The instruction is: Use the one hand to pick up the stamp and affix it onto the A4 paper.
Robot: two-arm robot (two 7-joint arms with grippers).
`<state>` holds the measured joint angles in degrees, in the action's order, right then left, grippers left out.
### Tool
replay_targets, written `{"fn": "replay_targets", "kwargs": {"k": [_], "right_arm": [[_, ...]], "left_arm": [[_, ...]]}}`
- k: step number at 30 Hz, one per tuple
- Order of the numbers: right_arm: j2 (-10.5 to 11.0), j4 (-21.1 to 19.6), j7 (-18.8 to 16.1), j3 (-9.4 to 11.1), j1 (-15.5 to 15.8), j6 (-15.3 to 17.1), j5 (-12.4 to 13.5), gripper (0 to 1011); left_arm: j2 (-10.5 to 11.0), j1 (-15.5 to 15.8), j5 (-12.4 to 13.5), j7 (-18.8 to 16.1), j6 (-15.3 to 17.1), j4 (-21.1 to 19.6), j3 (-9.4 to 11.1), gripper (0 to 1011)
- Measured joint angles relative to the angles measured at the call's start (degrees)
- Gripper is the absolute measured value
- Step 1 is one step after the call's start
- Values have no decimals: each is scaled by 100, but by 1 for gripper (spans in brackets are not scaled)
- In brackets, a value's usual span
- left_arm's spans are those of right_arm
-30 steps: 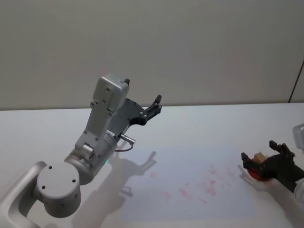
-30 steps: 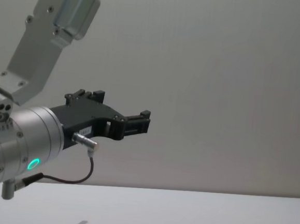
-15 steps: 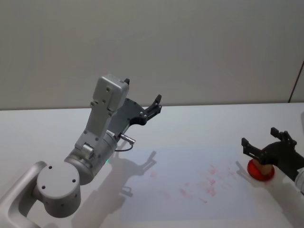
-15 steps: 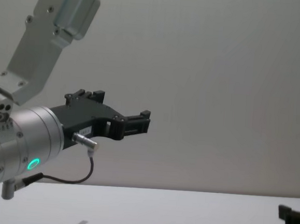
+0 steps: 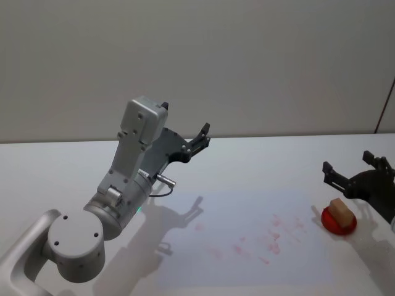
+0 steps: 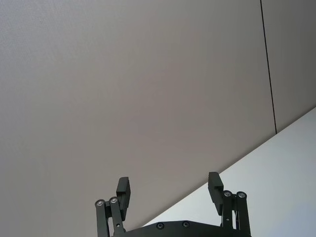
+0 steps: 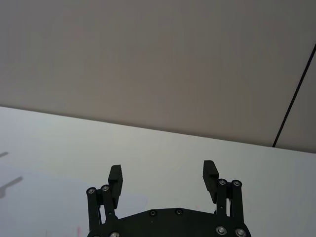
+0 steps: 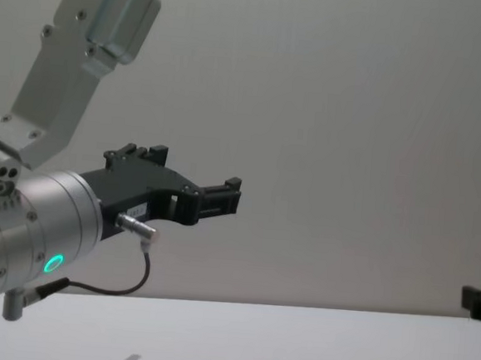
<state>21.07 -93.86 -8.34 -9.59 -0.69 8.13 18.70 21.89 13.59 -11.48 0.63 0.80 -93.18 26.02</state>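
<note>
The right gripper (image 5: 358,176) is seen at the right edge of the head view, raised above the surface, and its fingers (image 7: 116,177) are spread open with nothing between them. The stamp (image 5: 339,210) is placed on a red round pad (image 5: 338,222), just beside the right edge of the A4 paper (image 5: 247,240), and it is apart from the gripper, which is a little farther and more to the right. Between the stamp and the paper's middle there is free room. On the right half of the paper, several faint pink marks (image 5: 271,237) are printed.

The left gripper (image 5: 199,137) is held high over the surface, near the left part of the paper, and its fingers (image 6: 123,190) are open as well. The surface is white and plain. Behind it a grey wall (image 5: 247,61) is seen, with a dark vertical seam (image 5: 386,108) at the far right.

Compared with one second ago, the stamp is clear of the gripper: then it was between the open right fingers on the pad, and now it is left on the pad while the gripper has been lifted and drawn back to the right. The left arm has not been moved.
</note>
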Motion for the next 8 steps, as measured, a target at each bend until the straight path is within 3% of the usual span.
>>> {"fn": "replay_targets", "kwargs": {"k": [8], "right_arm": [[10,-126,127,34,41,-6,81,1001]], "left_arm": [[0,0,0,0,0,0,0,1001]]}}
